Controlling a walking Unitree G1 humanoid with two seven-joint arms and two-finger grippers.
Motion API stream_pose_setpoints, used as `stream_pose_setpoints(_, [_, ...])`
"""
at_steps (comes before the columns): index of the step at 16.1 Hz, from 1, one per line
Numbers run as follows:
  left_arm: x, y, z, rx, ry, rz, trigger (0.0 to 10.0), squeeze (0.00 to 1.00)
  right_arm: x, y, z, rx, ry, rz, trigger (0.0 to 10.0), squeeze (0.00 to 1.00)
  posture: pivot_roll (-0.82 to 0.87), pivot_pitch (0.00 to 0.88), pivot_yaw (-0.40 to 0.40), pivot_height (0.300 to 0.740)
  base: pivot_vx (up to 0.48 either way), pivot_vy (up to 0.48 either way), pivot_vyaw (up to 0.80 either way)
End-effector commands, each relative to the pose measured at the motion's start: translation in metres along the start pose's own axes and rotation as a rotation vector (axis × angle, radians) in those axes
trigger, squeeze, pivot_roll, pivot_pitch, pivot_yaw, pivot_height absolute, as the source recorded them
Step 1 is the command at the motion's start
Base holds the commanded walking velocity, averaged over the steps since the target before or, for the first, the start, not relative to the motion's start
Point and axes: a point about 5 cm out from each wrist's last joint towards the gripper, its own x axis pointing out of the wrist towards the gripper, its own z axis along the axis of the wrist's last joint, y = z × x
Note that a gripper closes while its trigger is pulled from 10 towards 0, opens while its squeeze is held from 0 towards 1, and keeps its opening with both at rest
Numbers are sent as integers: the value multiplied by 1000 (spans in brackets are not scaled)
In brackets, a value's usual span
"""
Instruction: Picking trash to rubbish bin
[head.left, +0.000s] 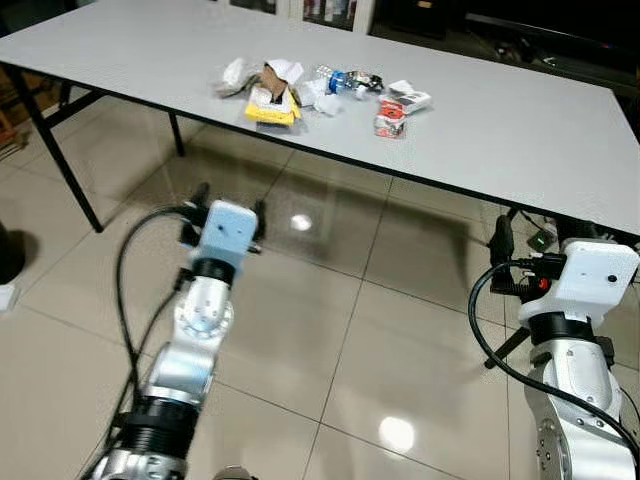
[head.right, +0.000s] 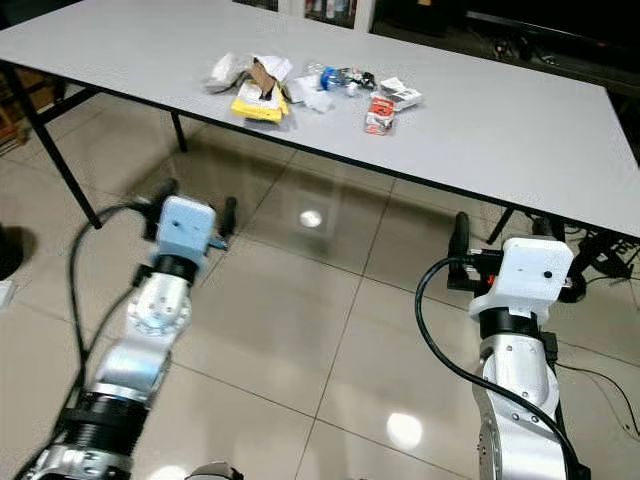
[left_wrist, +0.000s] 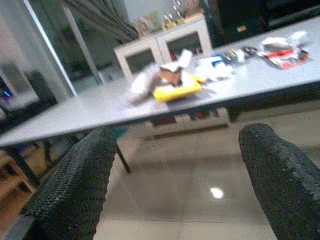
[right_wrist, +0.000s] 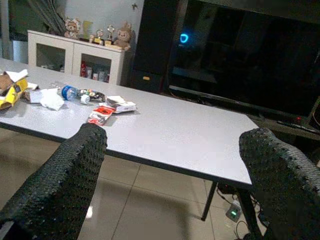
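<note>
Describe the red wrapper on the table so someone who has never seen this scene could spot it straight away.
On the grey table a cluster of trash lies near the front edge. The red wrapper lies toward its right end, just in front of a white carton. It is the only mostly red piece; the yellow box lies toward the left end.

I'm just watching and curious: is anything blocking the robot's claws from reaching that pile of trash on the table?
Nothing visible does. The trash pile lies on the grey table, near its front edge. Both the left gripper and the right gripper are open, held higher than the tabletop over bare floor.
</note>
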Motion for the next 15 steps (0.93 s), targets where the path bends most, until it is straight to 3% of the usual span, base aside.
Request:
stream_pose_setpoints(1, [2,-5,1,-26,-8,-30,10000,0,2,0,1,11,-8,-7,10000,0,201,71,-69,740,0,0,0])
stream_pose_setpoints(2, [3,-11,1,-71,-2,-74,10000,0,2,0,2,12,-9,-10,10000,0,195,72,-66,740,0,0,0])
stream_pose_setpoints(5, [3,-41,3,-338,60,-274,10000,0,1,0,3,27,-10,-20,10000,0,177,67,-63,740,0,0,0])
stream_pose_setpoints(9, [8,-40,2,-394,79,-259,10000,0,0,-1,4,25,-10,-24,10000,0,161,68,-59,740,0,0,0])
stream_pose_setpoints(15, [11,-39,3,-338,68,-270,10000,0,-3,-2,0,24,14,-35,10000,0,153,68,-52,740,0,0,0])
